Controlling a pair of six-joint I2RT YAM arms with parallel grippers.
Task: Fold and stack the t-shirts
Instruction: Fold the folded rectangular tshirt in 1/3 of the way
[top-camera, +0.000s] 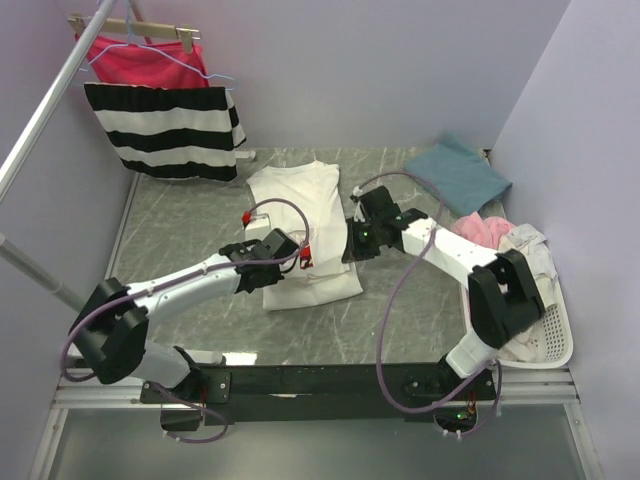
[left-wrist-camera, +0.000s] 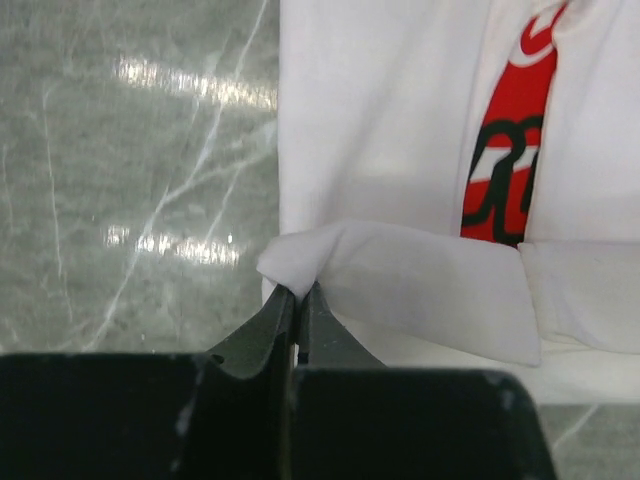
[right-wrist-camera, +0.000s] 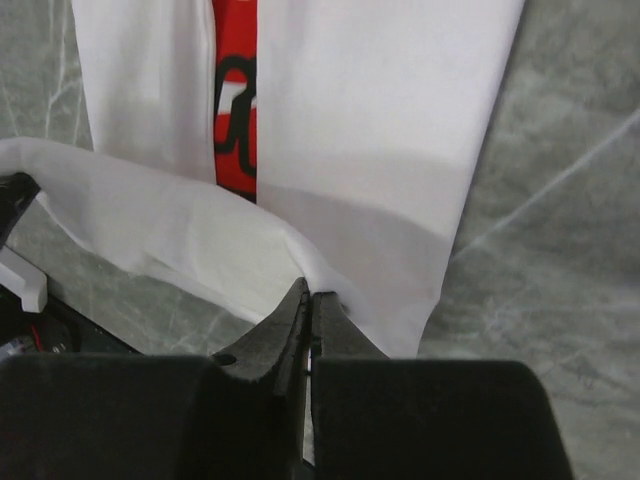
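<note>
grey marbled surface (top-camera: 180, 225), glossy. white t-shirt (top-camera: 295, 190), soft, red logo, lies mid-surface, near edge doubled over. i see left hand (left-wrist-camera: 298, 292) pinched closed on its left fold, right hand (right-wrist-camera: 308, 296) clamped on the right fold; both arms stretched low, converging. teal t-shirt (top-camera: 460, 172) folded far right.

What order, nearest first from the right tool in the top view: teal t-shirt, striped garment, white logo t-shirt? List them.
1. white logo t-shirt: table centre, pinched in the right tool.
2. teal t-shirt: far right corner.
3. striped garment: hanging at far left.
</note>
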